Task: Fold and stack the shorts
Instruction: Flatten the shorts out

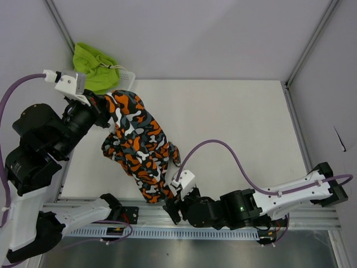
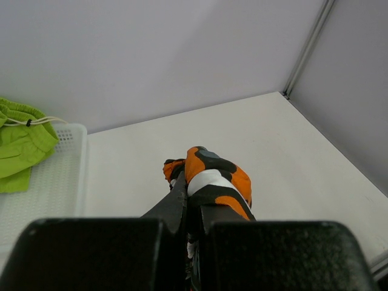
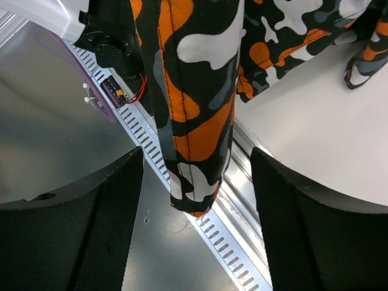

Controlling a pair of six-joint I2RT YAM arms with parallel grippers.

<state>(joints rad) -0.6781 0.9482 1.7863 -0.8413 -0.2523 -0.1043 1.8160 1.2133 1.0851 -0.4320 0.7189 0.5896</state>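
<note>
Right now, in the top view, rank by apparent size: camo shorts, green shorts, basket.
1. camo shorts, clearly largest.
2. green shorts.
3. basket, but only a corner shows; the rest is hidden, so its rank is unsure.

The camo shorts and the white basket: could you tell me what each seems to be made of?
The camo shorts look like thin, matte woven fabric: they hang limp in folds, with stitched seams in the right wrist view. The basket looks like white moulded plastic: a stiff straight rim and a regular grid of small holes.
</note>
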